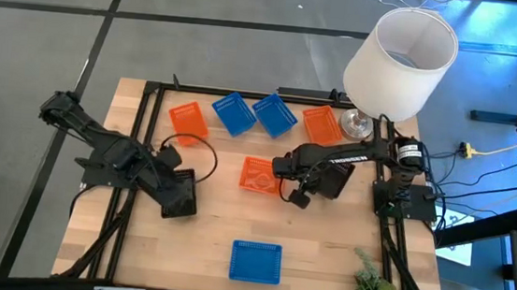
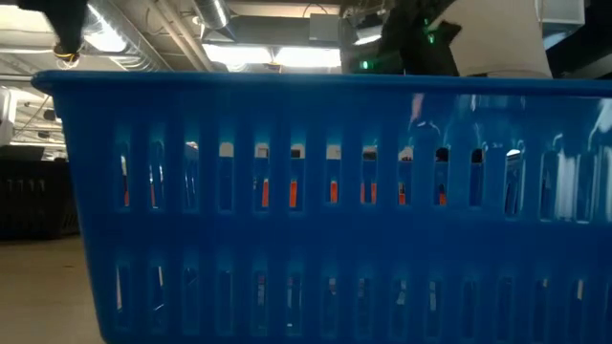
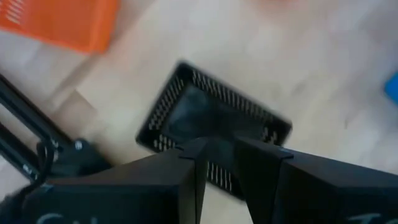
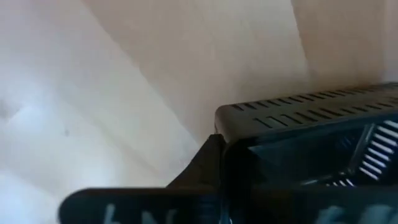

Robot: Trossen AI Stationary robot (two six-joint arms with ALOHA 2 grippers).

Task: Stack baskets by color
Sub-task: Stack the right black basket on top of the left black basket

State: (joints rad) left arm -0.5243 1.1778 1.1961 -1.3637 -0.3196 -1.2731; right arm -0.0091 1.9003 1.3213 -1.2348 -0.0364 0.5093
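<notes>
Gripping one of the black baskets to bring them together, judging by the layout. Right claw is clamping the wall of one black basket at mid-desk, arm stretching in from the right edge. Left claw is sitting over the other black basket near the left edge, fingers well above its wall. Orange and blue baskets are lying unstacked along the far edge.
</notes>
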